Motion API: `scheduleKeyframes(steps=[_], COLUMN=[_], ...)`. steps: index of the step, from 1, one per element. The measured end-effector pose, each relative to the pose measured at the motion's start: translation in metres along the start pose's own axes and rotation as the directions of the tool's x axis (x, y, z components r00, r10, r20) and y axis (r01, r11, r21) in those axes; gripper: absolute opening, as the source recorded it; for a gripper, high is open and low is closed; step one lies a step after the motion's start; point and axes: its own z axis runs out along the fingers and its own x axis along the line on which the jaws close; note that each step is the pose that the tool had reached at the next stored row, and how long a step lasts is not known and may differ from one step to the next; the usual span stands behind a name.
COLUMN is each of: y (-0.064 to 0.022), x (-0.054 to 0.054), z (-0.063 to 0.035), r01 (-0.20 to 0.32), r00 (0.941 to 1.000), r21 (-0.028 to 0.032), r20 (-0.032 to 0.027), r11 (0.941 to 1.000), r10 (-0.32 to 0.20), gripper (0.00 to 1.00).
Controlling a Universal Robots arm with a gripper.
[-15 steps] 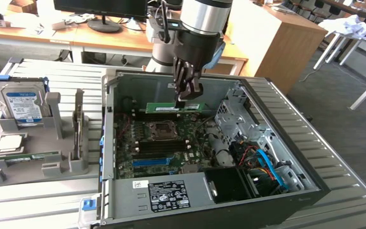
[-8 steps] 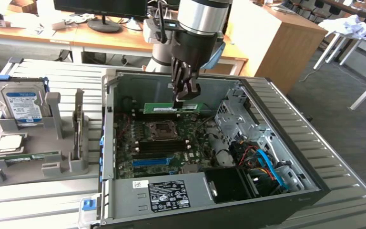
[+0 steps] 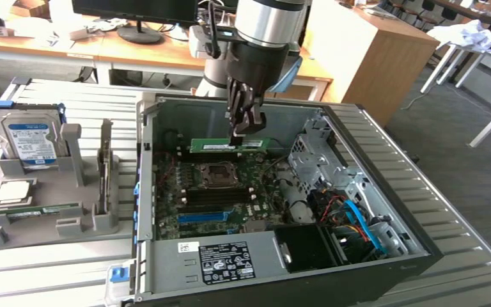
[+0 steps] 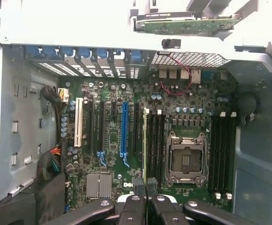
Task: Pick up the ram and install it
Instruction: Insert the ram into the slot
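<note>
Office room, wooden desks at the back. A slatted grey metal table carries the work. At centre frame you have the open black computer case, with its green motherboard lying flat inside. The silver-and-black robot arm drops from upper centre, near vertical, wrist aimed down into the case. Its black gripper has its jaws clamped on the long thin green ram stick, which hangs level above the board, near the case's far wall.

Pickup: done. Install: not done, by my reading. In the wrist view the ram stick shows edge-on over the black memory slots beside the metal CPU socket, and it looks unseated.
</note>
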Motion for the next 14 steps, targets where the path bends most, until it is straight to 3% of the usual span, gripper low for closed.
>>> scheduleKeyframes(steps=[14], y=[0.0058], x=[0.0002], z=[0.0015], r01=[0.0], r00=[1.0], r21=[0.0], r20=[0.0], r11=[1.0], r10=[0.0], gripper=[0.12])
